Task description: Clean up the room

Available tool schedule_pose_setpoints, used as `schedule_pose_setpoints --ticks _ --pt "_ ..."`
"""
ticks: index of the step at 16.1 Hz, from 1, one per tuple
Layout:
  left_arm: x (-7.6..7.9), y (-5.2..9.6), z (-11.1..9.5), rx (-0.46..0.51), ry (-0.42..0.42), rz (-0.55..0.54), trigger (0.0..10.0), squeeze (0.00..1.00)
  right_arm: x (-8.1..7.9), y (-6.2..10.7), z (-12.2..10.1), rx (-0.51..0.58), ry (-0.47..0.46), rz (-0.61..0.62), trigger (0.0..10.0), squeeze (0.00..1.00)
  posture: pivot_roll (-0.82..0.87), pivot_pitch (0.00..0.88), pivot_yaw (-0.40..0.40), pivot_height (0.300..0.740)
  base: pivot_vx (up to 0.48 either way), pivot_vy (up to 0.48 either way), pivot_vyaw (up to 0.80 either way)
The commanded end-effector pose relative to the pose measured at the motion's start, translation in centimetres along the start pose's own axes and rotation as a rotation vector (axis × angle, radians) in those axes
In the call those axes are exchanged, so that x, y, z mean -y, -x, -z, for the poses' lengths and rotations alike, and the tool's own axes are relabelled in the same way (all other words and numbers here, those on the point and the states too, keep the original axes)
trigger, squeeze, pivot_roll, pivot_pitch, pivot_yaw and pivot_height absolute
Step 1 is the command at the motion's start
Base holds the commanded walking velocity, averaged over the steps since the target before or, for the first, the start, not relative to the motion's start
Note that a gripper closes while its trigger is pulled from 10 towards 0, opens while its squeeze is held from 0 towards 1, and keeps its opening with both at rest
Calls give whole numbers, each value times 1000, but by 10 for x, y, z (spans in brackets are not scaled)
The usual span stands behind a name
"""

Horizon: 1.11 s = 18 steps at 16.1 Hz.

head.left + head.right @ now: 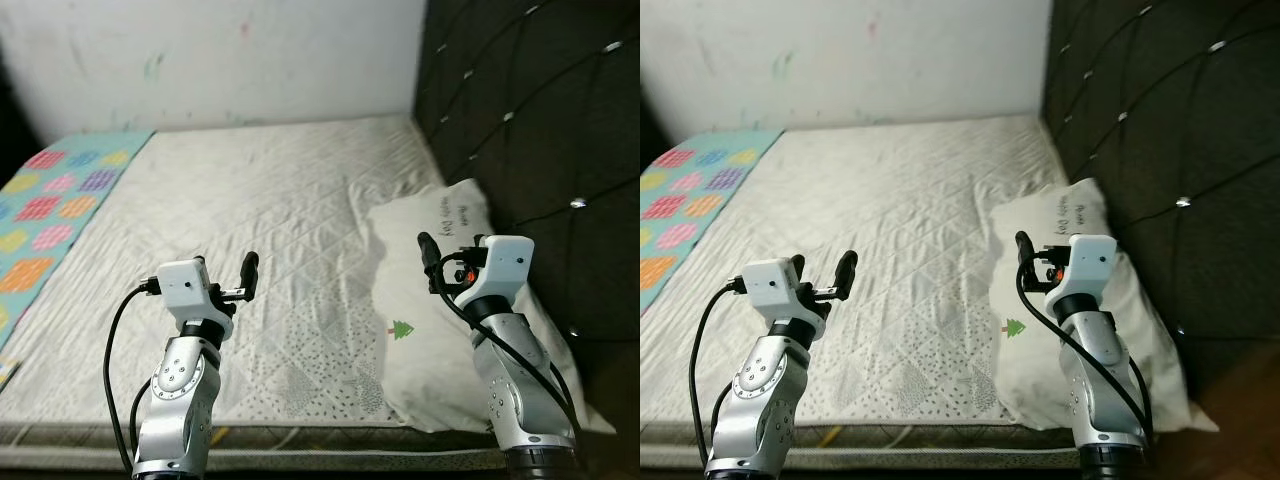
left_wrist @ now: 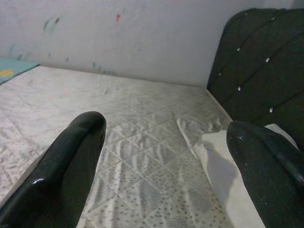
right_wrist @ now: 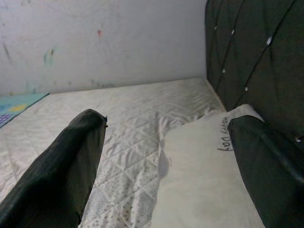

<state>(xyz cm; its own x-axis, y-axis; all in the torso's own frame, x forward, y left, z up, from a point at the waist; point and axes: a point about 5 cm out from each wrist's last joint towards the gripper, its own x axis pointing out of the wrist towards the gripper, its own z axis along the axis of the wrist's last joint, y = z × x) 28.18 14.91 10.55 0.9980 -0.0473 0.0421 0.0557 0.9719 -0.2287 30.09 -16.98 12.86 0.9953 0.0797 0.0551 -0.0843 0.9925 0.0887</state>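
1. The bed (image 1: pixel 250 210) takes up most of the scene, a mattress under a pale quilted cover stitched in diamonds, with a band of small dark speckles near its front edge.
2. A white pillow (image 1: pixel 450 320) lies on the right side of the bed, against the dark tufted headboard (image 1: pixel 540 120). It is slightly creased, has a small green tree printed on its near left part and a few lines of dark handwriting-style text at its far end.
3. The pillow's near corner reaches the front edge of the mattress, and its long side runs along the headboard.
4. A blanket (image 1: pixel 45 220) patterned with coloured squares on a turquoise ground lies along the far left side of the bed.
5. Behind the bed stands a white wall (image 1: pixel 220 60) with faint coloured smudges.
6. The left gripper (image 1: pixel 235 280) is raised over the front of the mattress, left of the pillow; its fingers (image 2: pixel 61 175) are spread wide apart and hold nothing.
7. The right gripper (image 1: pixel 440 262) hangs above the pillow's near half, not touching it; its fingers (image 3: pixel 61 171) are likewise spread wide, with nothing between them, and the pillow lies beyond them.
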Motion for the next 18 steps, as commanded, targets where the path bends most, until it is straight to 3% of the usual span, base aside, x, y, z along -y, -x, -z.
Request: schedule_pose_setpoints --ticks 1,18 --pt "-13 2 -3 3 -18 -34 10000 0 -13 -3 -3 11 -16 -36 10000 0 -204 0 101 740 0 405 0" --pt "-12 -1 -1 -1 -14 -42 10000 0 -12 -8 -3 8 11 -44 10000 0 -206 0 93 740 0 461 0"
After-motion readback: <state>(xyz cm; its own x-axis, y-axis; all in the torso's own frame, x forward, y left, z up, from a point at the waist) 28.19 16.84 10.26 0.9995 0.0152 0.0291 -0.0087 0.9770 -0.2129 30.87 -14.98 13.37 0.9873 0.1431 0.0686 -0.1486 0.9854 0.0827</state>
